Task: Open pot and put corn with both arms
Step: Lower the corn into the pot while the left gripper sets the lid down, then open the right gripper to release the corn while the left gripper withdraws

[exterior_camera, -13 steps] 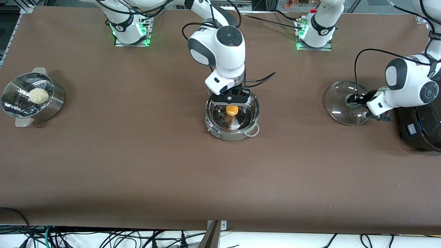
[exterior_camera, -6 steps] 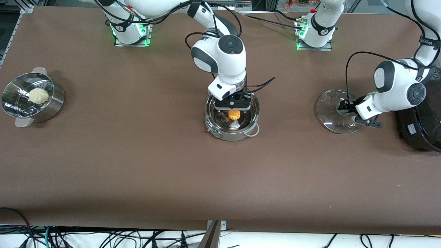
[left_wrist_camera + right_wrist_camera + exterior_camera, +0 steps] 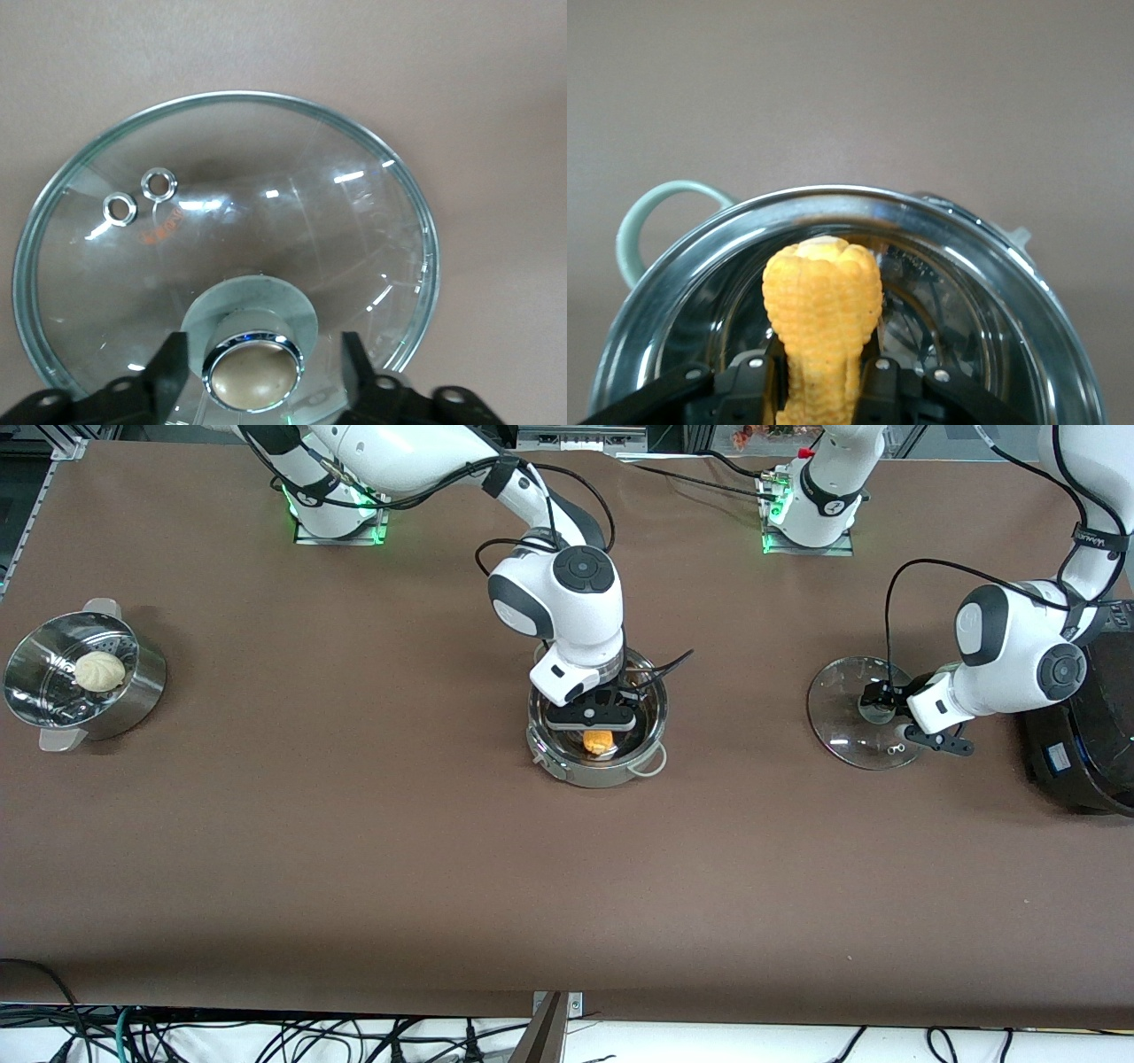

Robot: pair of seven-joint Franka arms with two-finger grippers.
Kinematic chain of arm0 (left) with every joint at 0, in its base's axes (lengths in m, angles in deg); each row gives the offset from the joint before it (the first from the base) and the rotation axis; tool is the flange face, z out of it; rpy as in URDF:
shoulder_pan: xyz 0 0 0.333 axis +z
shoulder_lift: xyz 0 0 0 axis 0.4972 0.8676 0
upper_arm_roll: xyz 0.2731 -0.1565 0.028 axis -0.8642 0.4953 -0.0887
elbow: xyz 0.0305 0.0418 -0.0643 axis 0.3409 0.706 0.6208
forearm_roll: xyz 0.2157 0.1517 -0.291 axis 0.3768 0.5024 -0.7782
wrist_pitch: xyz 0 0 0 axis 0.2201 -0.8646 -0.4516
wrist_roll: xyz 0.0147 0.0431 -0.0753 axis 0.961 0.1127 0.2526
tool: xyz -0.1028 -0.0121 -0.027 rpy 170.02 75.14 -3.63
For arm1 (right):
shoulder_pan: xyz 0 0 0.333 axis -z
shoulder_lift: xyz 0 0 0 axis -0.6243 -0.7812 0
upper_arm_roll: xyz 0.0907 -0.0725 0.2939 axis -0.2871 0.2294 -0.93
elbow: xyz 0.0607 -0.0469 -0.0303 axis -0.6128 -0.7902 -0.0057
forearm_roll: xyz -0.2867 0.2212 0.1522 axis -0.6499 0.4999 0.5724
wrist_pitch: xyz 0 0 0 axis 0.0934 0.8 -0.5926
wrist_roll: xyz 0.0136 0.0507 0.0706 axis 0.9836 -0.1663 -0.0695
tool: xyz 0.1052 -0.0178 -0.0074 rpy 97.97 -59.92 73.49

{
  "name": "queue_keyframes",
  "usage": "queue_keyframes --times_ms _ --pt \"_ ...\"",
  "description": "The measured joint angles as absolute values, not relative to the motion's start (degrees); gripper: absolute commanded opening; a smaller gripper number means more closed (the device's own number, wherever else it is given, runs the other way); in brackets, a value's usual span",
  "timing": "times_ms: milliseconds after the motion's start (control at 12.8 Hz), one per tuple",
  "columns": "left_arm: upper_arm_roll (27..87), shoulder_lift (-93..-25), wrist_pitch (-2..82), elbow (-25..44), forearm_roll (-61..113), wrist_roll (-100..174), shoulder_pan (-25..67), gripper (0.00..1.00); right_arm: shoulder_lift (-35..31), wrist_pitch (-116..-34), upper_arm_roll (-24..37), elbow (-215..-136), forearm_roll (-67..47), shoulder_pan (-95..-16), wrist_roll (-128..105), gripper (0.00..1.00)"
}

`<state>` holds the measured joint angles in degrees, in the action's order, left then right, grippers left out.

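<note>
Inside the pot (image 3: pixel 596 726), the right hand (image 3: pixel 595 731) pinches the corn (image 3: pixel 600 740); it looks stiff, bumpy, easy to grip mid-cob. Left hand (image 3: pixel 879 695) is spread around the lid (image 3: pixel 842 722) knob.

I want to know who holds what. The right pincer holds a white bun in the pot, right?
Not a bun. The right wrist view shows the right pincer holding yellow corn in the pot. The rest is right.
</note>
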<state>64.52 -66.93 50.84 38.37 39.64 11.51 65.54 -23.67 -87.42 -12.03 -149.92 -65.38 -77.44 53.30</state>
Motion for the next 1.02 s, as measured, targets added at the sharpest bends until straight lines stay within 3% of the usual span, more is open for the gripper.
queue_keyframes --times_ms 157,392,1020 --pt "64.77 -68.99 45.95 35.67 39.64 11.50 65.51 1.00 -24.26 -87.49 -11.99 -149.91 -65.54 -77.45 53.28 0.50" --pt "65.80 -72.72 34.91 27.80 39.56 11.70 65.51 1.00 -24.59 -87.52 -11.73 -149.89 -65.55 -77.39 53.28 0.59" --pt "76.30 -75.27 12.50 4.47 39.42 24.12 64.98 1.00 -24.59 -87.42 -11.73 -149.29 -65.55 -77.37 53.28 0.67"
